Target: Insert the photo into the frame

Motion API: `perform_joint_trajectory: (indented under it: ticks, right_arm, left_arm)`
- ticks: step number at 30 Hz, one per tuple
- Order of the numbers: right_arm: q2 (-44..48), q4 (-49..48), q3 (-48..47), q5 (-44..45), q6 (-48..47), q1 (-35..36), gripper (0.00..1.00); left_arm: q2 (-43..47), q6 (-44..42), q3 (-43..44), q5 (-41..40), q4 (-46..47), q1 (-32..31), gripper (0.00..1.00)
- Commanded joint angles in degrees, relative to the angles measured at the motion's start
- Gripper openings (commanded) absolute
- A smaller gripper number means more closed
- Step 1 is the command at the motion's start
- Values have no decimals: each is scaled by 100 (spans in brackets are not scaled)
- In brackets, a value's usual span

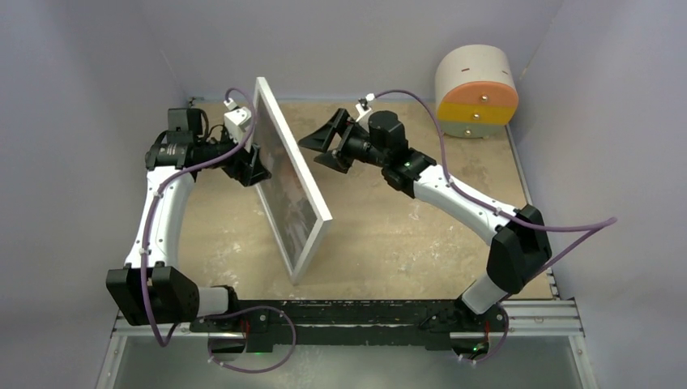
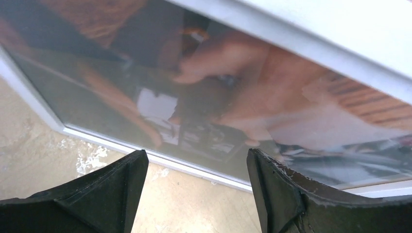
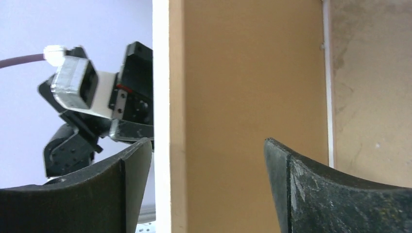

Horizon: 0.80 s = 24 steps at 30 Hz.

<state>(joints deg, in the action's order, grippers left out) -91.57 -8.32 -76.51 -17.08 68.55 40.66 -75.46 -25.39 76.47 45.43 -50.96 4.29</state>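
Note:
The frame [image 1: 301, 180] stands on its edge across the middle of the table, leaning. Its glass face is toward my left gripper [image 1: 256, 167]. In the left wrist view the silver-white border [image 2: 340, 43] runs across the top. The photo [image 2: 218, 97] shows through the glass, dark with reddish-brown areas. My left gripper [image 2: 197, 153] is open, close to the glass near the frame's upper edge. My right gripper [image 1: 317, 144] is open on the other side. In the right wrist view it [image 3: 206, 141] faces the tan rear face [image 3: 243, 97], with the frame's white edge between its fingers.
A white, yellow and orange cylinder [image 1: 476, 91] stands at the back right corner. The tan tabletop [image 1: 405, 235] is scuffed, with grey walls round it. My left wrist and its camera [image 3: 77, 87] show past the frame's edge.

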Motion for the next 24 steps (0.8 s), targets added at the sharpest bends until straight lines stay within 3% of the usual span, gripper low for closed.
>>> perform_joint_trajectory:
  ticks: [1,8,12,19,24]
  right_arm:
    - [154,-866,123,-464,250,-94,88]
    - [498,-1156,801,-384,511,-298,89]
    - [491,-857,749,-408,308,-330,88]
    - [532,-34,851,-418,-359,-461,80]
    - [383,119,1033,-635,-623,-532,75]
  left_arm:
    - [16,126,195,-323,94,-34,78]
    - [267,-353,-515,-956,36,-17,76]
    - [339,-751,-1186,-1518,207,98,76]
    - [-361,-1858,-1887,-2086,546,1189,73]
    - [-789,-2114,-2395,-2511,1185,1367,71]
